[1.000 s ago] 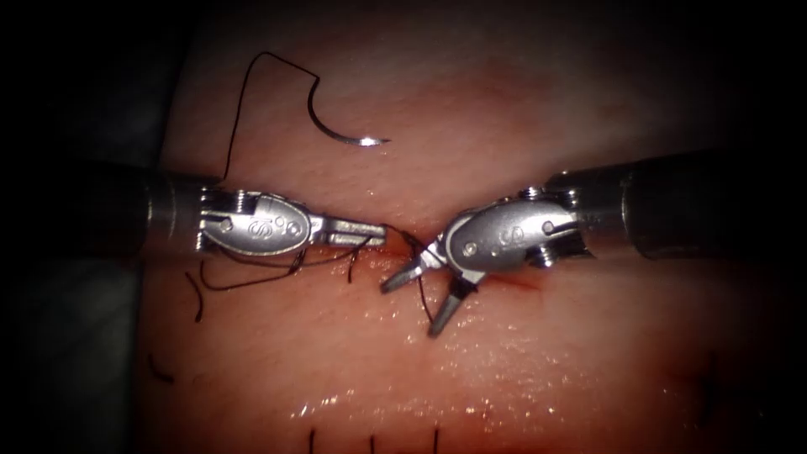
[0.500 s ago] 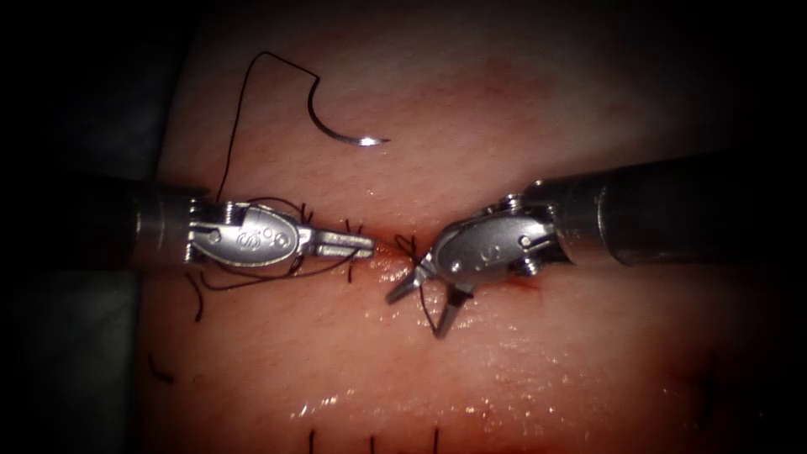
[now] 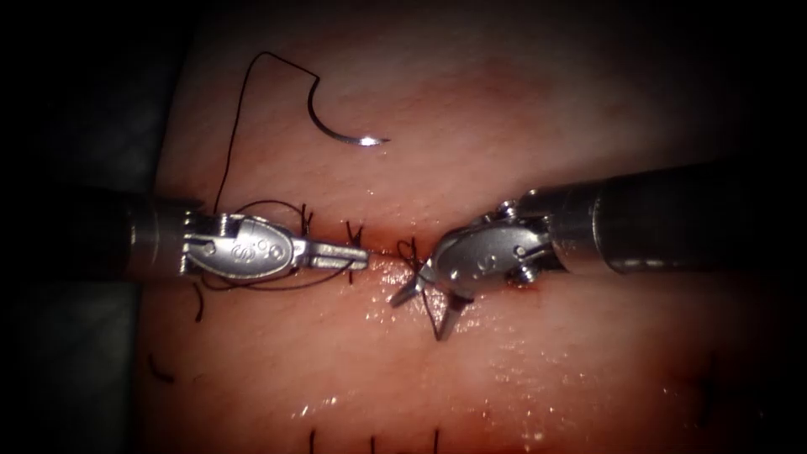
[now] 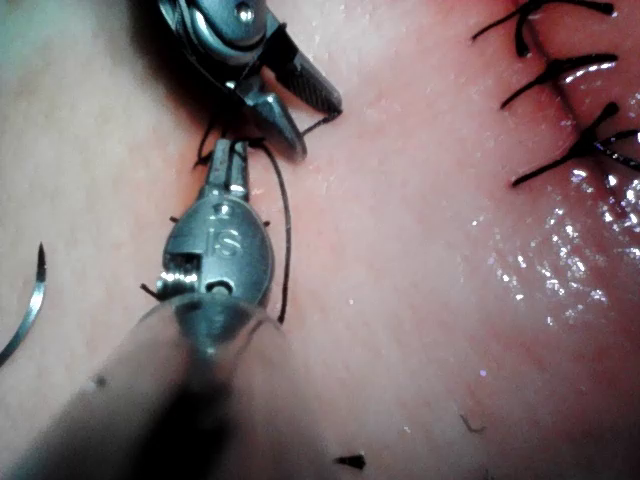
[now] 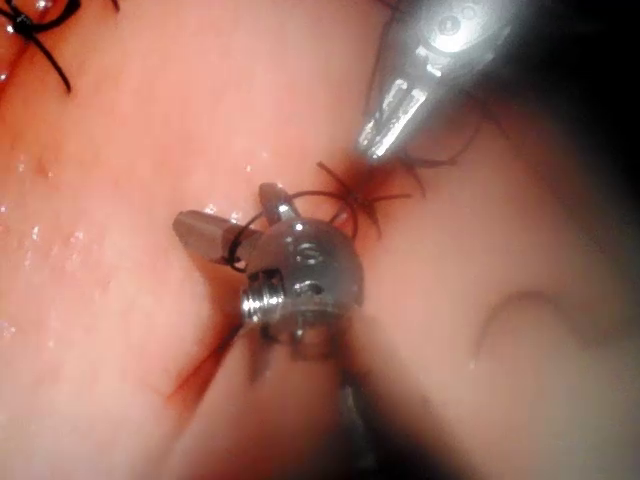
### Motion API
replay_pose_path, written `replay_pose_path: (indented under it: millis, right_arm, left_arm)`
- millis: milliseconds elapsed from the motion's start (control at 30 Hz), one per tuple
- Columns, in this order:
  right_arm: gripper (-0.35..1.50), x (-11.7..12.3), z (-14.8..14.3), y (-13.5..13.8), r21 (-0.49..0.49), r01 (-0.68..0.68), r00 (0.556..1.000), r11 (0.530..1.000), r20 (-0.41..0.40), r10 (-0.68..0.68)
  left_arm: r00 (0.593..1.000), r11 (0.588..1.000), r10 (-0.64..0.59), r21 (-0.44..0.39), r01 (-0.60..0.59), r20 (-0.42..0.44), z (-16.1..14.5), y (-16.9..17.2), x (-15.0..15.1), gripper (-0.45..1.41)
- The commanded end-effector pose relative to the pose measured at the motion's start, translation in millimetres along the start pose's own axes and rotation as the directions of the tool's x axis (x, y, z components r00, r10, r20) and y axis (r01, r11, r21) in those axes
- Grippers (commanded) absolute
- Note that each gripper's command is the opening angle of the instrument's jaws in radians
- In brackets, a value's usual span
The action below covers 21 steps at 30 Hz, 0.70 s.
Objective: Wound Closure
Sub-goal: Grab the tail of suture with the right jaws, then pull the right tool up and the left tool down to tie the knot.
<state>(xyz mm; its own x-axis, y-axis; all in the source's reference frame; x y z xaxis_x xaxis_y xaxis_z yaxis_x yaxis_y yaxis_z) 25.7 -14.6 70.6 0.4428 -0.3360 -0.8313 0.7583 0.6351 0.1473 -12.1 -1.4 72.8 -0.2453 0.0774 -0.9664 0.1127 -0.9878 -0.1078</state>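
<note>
Left pincer (image 3: 360, 256) pinching thread (image 3: 277, 284), right pincer (image 3: 427, 309) spread, needle (image 3: 340, 130) loose on tissue (image 3: 521, 370)

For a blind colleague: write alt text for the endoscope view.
Two needle drivers meet at the cut in the tissue: the left tool shut on thread, the right tool open astride a thread strand. The curved needle lies free above.

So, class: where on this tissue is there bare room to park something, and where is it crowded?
Bare: the pink tissue right of the curved steel needle lying loose on the surface, and the glistening stretch below both tools. Crowded: the cut's middle, where the left tool, shut on black thread, meets the open right tool.
</note>
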Motion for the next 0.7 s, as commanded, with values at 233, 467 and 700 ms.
replay_pose_path:
  millis: [233, 467, 700]
  right_arm:
    - [-0.35, 0.0, 1.3, 0.2, 0.068, 0.007, 1.0, 0.998, 0.01, -0.008]
    - [-0.35, 0.0, 0.6, 1.5, 0.031, -0.021, 0.999, 0.999, -0.046, 0.022]
    - [-0.35, -0.3, -1.9, 2.9, -0.027, -0.151, 0.976, 0.988, -0.164, 0.144]
  left_arm:
    - [1.0, 1.0, -0.003, 0.001, 0.003, 0.001, 0.8, 0.8, -0.5, -0.45]
    - [1.0, 1.0, -0.009, -0.005, 0.009, 0.009, 1.0, 2.6, -0.9, -0.45]
    - [0.999, 0.999, -0.013, -0.031, 0.014, 0.039, 1.7, 5.7, -1.6, -0.45]
